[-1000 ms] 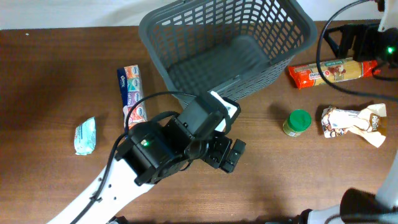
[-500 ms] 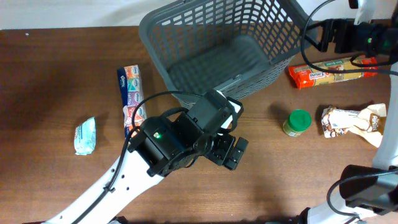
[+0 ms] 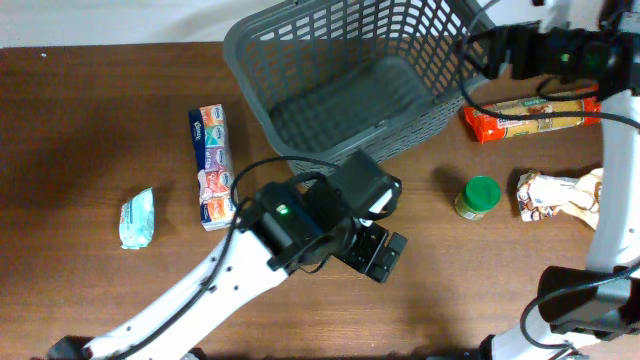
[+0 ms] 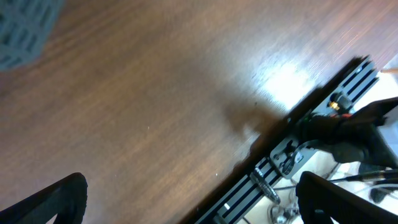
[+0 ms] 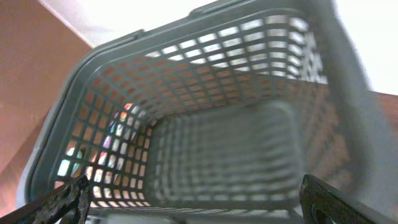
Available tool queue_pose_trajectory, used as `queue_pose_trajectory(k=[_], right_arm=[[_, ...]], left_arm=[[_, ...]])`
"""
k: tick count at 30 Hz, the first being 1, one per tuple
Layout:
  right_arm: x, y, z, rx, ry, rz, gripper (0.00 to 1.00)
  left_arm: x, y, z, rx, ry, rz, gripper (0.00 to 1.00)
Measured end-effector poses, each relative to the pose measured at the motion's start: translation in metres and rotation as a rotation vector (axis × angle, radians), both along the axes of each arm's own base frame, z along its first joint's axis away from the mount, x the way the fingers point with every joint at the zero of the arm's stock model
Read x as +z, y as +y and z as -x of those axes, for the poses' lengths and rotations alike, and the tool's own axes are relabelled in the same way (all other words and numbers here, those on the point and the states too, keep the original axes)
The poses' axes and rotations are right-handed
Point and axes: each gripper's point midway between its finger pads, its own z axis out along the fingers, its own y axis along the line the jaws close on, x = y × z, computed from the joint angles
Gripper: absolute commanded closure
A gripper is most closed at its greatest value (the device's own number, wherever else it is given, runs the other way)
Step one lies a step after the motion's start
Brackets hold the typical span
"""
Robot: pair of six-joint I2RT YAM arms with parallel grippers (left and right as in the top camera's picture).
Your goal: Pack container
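Left gripper: well above the bare table, just in front of the container's near wall. Jaws released, spread wide, holding nothing.
Green-lidded jar and crumpled bag: front-right of the container.
Long carton and teal packet: left of it.
Container: far centre, upright.
Red pasta packet: just beside its right wall.
Right gripper: above its far-right rim, jaws wide, empty.

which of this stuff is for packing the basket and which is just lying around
For the job: basket, long box, green packet, pasta, jar, crumpled bag.
Lying about: black rail past the table edge.
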Motion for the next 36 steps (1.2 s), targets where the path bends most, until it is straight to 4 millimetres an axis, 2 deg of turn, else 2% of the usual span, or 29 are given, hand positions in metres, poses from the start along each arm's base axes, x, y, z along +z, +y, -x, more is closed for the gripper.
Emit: queue_pose_trajectory(k=[3, 7, 13, 19, 20, 22, 23, 25, 27, 29, 30, 36], right_arm=[[-0.007, 0.017, -0.001, 0.008, 0.008, 0.055, 0.01], [-0.020, 0.023, -0.002, -0.029, 0.036, 0.157, 0.00], [-0.034, 0.013, -0.004, -0.108, 0.065, 0.291, 0.01], [-0.048, 0.004, -0.010, -0.129, 0.088, 0.347, 0.01], [-0.052, 0.003, -0.011, -0.128, 0.097, 0.351, 0.03], [-0.059, 0.002, -0.012, -0.124, 0.115, 0.362, 0.22], [-0.061, 0.002, -0.012, -0.119, 0.120, 0.368, 0.34], [-0.066, 0.002, -0.012, -0.116, 0.134, 0.373, 0.61], [-0.070, 0.002, -0.014, -0.115, 0.141, 0.377, 0.76], [-0.071, 0.002, -0.014, -0.117, 0.145, 0.375, 0.87], [-0.071, 0.002, -0.015, -0.115, 0.145, 0.377, 0.95], [-0.065, 0.003, -0.023, -0.157, 0.124, 0.345, 0.96]], left_arm=[[-0.013, 0.002, 0.001, 0.027, 0.034, -0.048, 0.01], [-0.017, 0.009, -0.006, 0.088, 0.015, -0.091, 0.01], [-0.018, 0.019, -0.018, 0.143, -0.043, -0.138, 0.01], [-0.018, 0.024, -0.027, 0.172, -0.086, -0.163, 0.01], [-0.017, 0.024, -0.028, 0.174, -0.092, -0.163, 0.01], [-0.019, 0.023, -0.030, 0.177, -0.096, -0.169, 0.00], [-0.020, 0.023, -0.030, 0.177, -0.095, -0.173, 0.07], [-0.024, 0.022, -0.031, 0.185, -0.088, -0.181, 0.41], [-0.027, 0.022, -0.033, 0.185, -0.086, -0.191, 0.75], [-0.029, 0.021, -0.033, 0.189, -0.082, -0.194, 0.98], [-0.030, 0.020, -0.034, 0.196, -0.080, -0.193, 0.98], [-0.025, 0.010, -0.041, 0.232, -0.097, -0.139, 0.98]])
